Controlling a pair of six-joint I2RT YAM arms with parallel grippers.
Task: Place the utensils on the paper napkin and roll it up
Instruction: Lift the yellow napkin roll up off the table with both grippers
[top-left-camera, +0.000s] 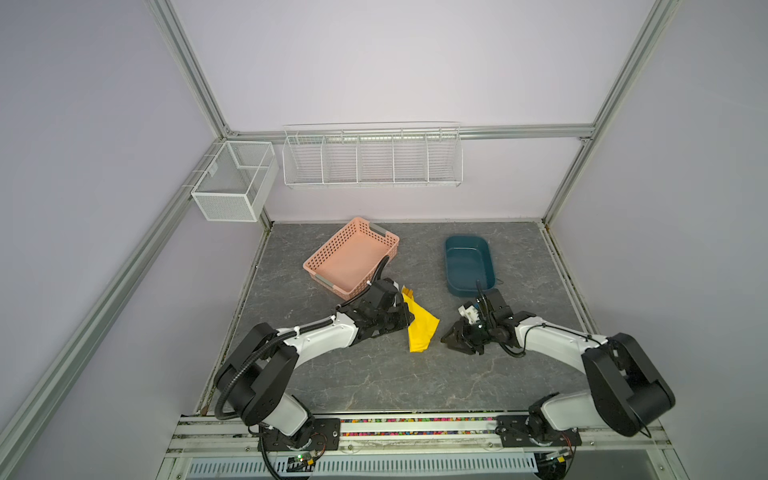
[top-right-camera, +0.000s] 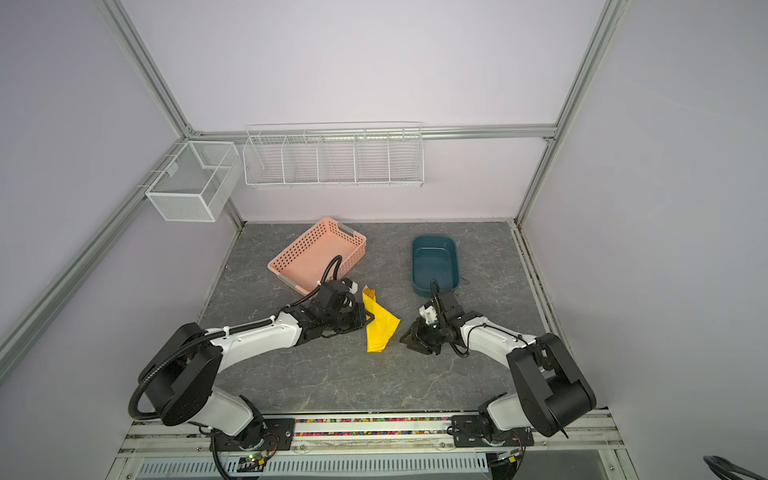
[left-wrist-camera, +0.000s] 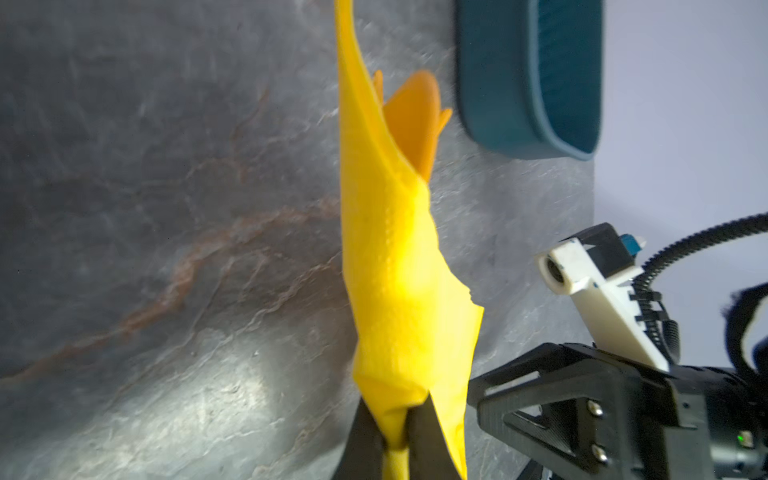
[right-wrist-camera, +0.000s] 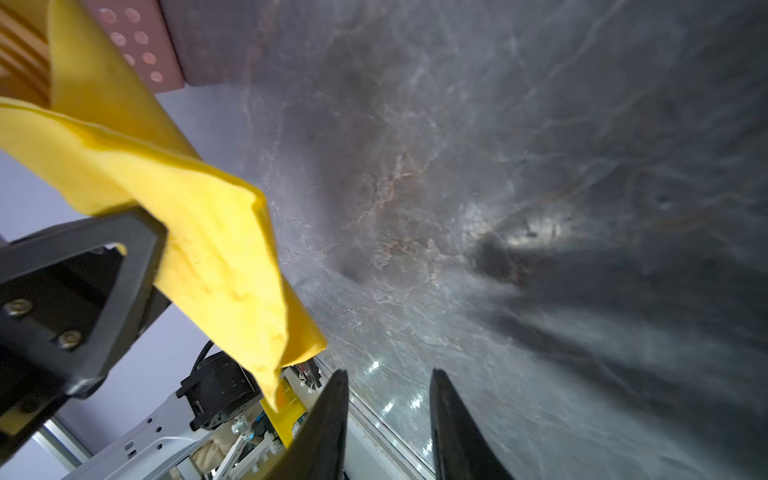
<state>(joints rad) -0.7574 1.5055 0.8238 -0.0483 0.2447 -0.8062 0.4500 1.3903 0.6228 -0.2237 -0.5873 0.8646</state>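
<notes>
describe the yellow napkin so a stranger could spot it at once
Look at the middle of the grey table, in front of the pink basket and teal tub. The paper napkin is the only bright yellow thing, rolled, pinched by the left pincer, orange utensils poking out.

Even bright light, wrist views motion-blurred
</notes>
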